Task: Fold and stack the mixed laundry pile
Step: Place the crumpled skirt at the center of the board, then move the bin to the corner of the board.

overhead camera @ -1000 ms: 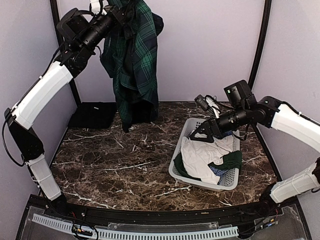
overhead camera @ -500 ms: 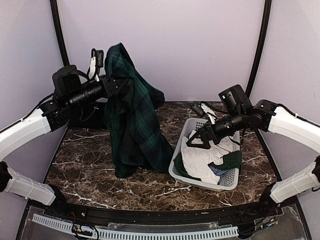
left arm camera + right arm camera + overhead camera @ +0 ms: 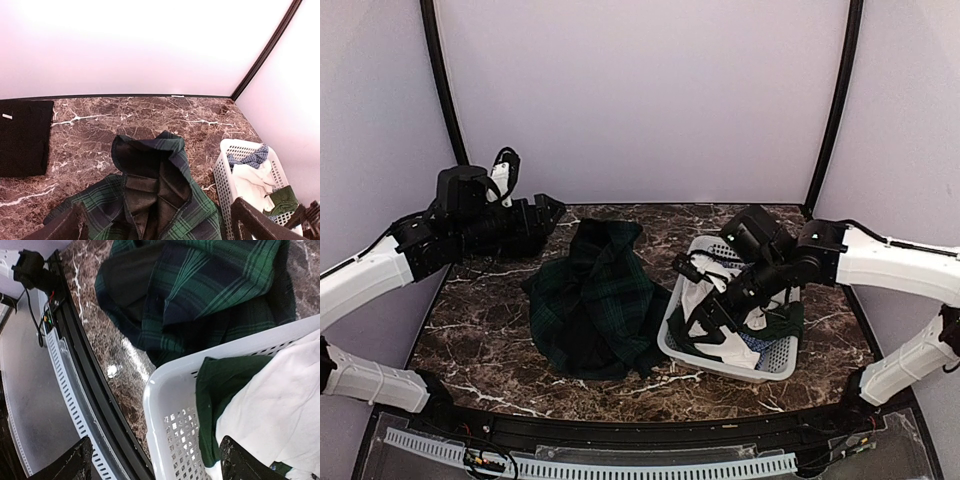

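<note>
- Lying in a crumpled heap at the centre of the top view, the skirt [image 3: 595, 300] rests on the tabletop [image 3: 485, 340] with its black lining turned up. Its right edge lies against the basket [image 3: 670, 345].
- The left end effector [image 3: 542, 212], at left-centre of the frame, has its jaws wide apart and holds nothing. It hangs up and to the left of the skirt. A pinch taken from this heap would probably catch several layers at once, so pleats and lining would fold in bunched.
- The right end effector [image 3: 705, 300] is also spread and empty, over the basket's left corner. Lowered there, one finger could land outside the wall and shove or tip the basket. It could also grab the white garment [image 3: 280, 390] together with the green one [image 3: 215, 390].
- Because skirt and basket touch, dragging either may pull the other along.
- The black cloth [image 3: 22, 137] lies flat at the left edge of the left wrist view. A low sweep by the left arm could rumple it.
</note>
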### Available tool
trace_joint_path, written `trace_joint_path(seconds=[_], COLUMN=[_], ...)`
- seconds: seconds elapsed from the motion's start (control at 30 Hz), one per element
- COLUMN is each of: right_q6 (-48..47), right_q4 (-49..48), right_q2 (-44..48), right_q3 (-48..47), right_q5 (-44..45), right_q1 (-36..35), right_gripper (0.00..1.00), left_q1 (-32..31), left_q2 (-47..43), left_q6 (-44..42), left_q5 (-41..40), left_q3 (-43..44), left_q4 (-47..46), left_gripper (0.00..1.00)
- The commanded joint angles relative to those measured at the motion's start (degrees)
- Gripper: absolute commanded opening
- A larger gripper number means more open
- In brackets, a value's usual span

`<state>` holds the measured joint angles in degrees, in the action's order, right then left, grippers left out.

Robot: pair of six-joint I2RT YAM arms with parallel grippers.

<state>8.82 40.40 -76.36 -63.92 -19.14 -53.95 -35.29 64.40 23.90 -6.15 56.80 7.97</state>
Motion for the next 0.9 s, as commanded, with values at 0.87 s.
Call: trace_joint_path(seconds=[0.87], right_q6=[-3.22], right_q4=[-12.23], right_q2=[-29.12], right_q3=[-11.17], right_q5=[12.17], right_q1=[24.69], right_gripper=[0.55], left_q1=[0.11], left_q2=[-1.47], left_q6=[-0.80], left_q5=[-0.81], left_q3=[1.50], left_q4=[-2.38], left_gripper=[0.99])
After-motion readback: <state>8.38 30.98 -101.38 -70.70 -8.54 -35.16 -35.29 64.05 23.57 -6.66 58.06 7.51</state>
